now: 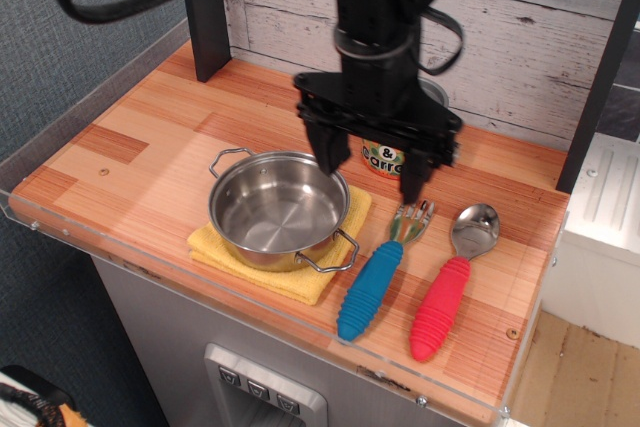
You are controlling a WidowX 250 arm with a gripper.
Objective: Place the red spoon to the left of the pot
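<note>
On wood: one pot (278,209), one red spoon (452,282).

surface (130,137): orange-brown wood-plank pattern, lighter and darker blocks. pot (277,209): shiny silver steel, sits on a plain yellow cloth (300,282). red spoon (452,282): silver bowl, ribbed red handle. fork (380,272): silver tines, ribbed blue handle. tin can (382,159): orange label with green dots, black lettering, mostly hidden. pincer (371,172): matte black, black cable above it. back wall (520,27): whitewashed grey planks. left wall: dark grey-blue.
</note>
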